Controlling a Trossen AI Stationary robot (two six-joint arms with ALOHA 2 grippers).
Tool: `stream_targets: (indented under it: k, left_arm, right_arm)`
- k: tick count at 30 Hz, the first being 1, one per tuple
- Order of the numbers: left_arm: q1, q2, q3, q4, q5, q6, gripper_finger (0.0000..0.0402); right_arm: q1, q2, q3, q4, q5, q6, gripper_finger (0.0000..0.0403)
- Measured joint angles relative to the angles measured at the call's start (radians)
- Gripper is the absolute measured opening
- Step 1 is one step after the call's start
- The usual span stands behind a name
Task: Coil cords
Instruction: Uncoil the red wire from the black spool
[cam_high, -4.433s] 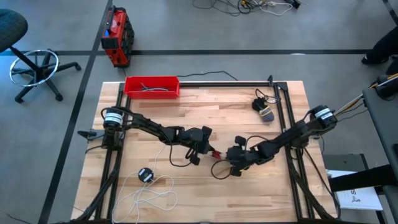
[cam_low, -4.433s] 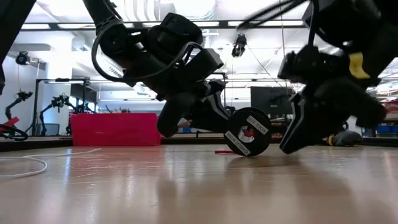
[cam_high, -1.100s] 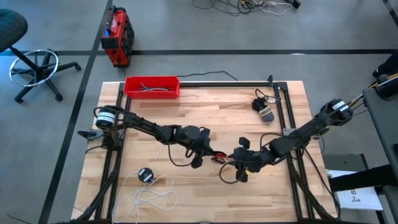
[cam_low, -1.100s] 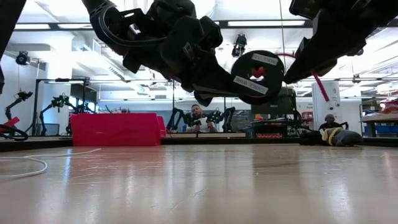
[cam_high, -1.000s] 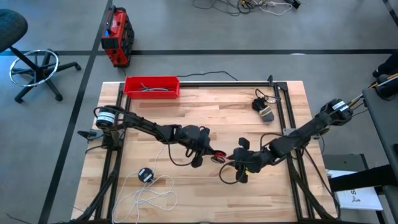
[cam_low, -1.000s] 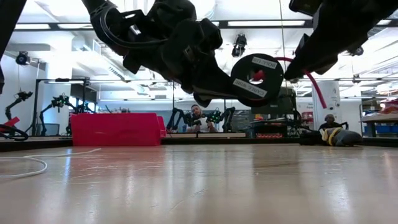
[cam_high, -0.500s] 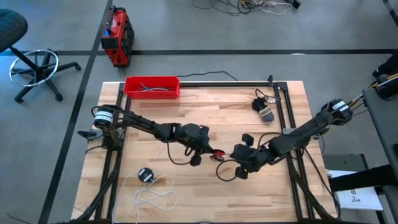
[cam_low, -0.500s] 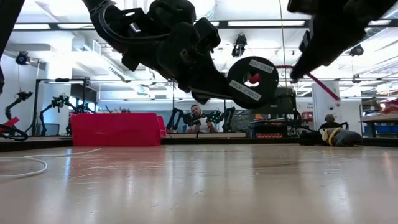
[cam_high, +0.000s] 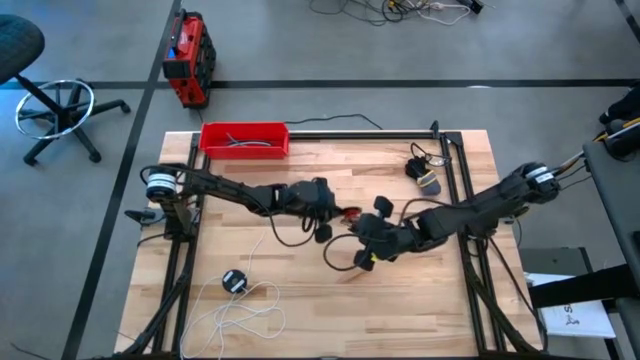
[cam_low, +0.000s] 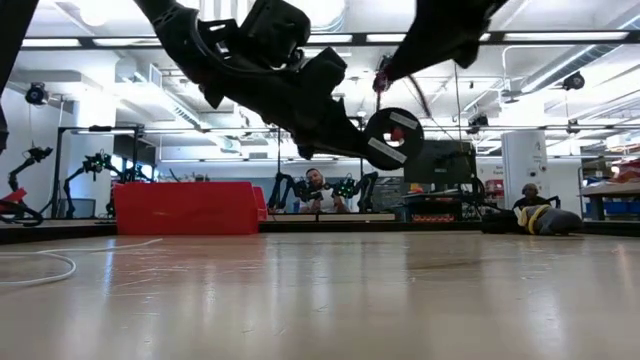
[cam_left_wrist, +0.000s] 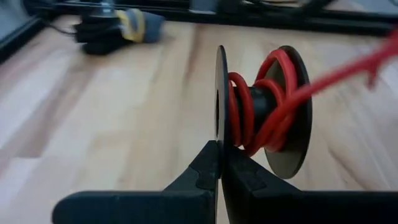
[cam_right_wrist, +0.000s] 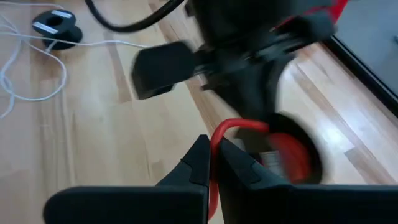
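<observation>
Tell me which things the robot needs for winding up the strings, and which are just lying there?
Needed for the job:
- red cord, partly wound on its black spool
- white cord, loose near the table's front
- left gripper, pinching the spool's disc
- right gripper, pinching the red cord

Just lying about:
- red tray
- yellow and black bundle
- red case on the floor

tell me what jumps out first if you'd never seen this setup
The two dark arms meeting above the middle of the table: the left gripper is shut on the rim of a black spool wound with red cord, held clear of the wood. The right gripper pinches the cord's free end beside it. Near the front left, the white cord lies loose by its own black disc, and a red tray sits at the back edge.
</observation>
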Motion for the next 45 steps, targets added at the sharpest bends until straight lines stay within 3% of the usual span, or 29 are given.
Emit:
stream_targets:
  k: [5, 9, 16, 19, 22, 27, 31, 37, 40, 45]
  left_arm:
    - [0.042, -0.051, 0.0, 0.002, -0.116, -0.013, 0.0]
    - [0.074, -0.106, -0.001, 0.041, -0.131, -0.019, 0.0]
    - [0.088, -0.235, -0.004, 0.014, -0.101, 0.048, 0.0]
    - [0.084, -0.297, -0.015, -0.055, -0.079, 0.145, 0.0]
    - [0.084, -0.339, -0.038, -0.127, -0.097, 0.228, 0.0]
    - [0.087, -0.357, -0.095, -0.123, -0.207, 0.259, 0.0]
    - [0.091, -0.327, -0.129, -0.072, -0.281, 0.258, 0.0]
    - [0.09, -0.263, -0.143, -0.003, -0.36, 0.233, 0.0]
    - [0.091, -0.248, -0.144, 0.015, -0.441, 0.19, 0.0]
    - [0.093, -0.267, -0.147, 0.036, -0.567, 0.175, 0.0]
  right_arm:
    - [-0.004, 0.088, 0.056, -0.013, -0.007, 0.0, 0.0004]
    - [-0.003, 0.125, 0.097, -0.115, -0.02, 0.016, 0.0004]
    - [0.003, 0.09, 0.156, -0.566, -0.032, 0.19, 0.0003]
    - [0.003, 0.048, 0.2, -0.76, 0.016, 0.251, 0.0003]
    - [0.003, 0.004, 0.253, -0.846, 0.098, 0.26, 0.0003]
    - [0.0, -0.07, 0.325, -0.787, 0.277, 0.162, 0.0003]
    - [-0.003, -0.102, 0.342, -0.584, 0.333, -0.003, 0.0003]
    - [-0.007, -0.087, 0.31, -0.183, 0.261, -0.313, 0.0003]
    - [-0.012, -0.049, 0.304, -0.084, 0.191, -0.389, 0.0003]
    - [-0.015, 0.005, 0.304, -0.068, 0.173, -0.401, 0.0003]
